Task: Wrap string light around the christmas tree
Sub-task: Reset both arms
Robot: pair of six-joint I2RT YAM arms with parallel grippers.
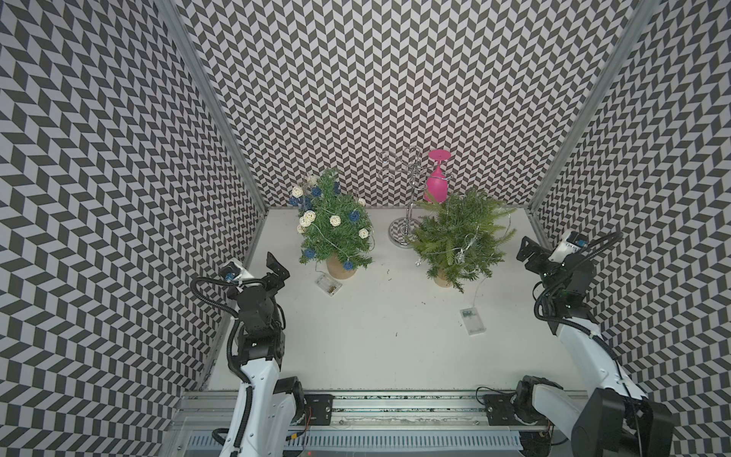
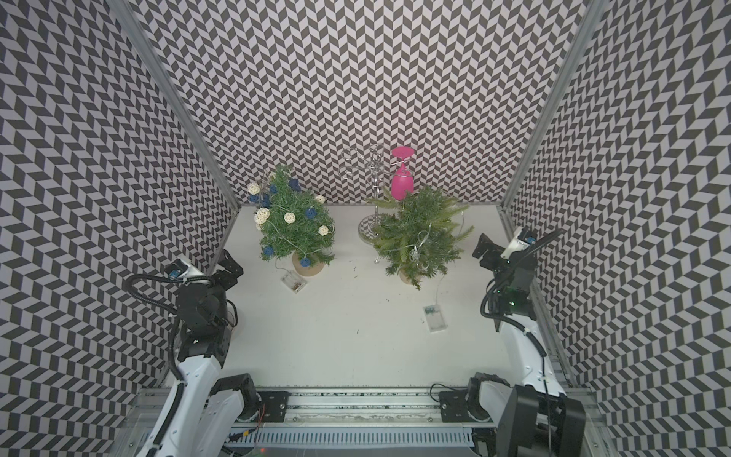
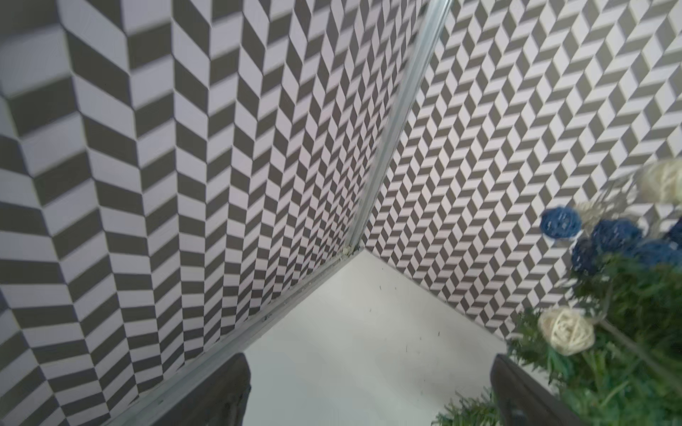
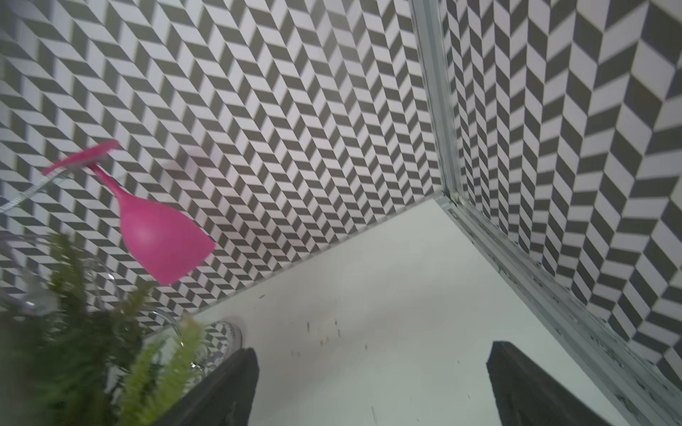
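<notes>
- Needles bristle on the christmas tree (image 1: 461, 233); thin wire string light (image 1: 460, 256) loops through it.
- We see flat black left fingers (image 3: 221, 391) and right fingers (image 4: 228, 387) spread apart, empty.

The table (image 1: 375, 348) is seen whole from high in front in both top views; back corners are faced closely from the wrists.
</notes>
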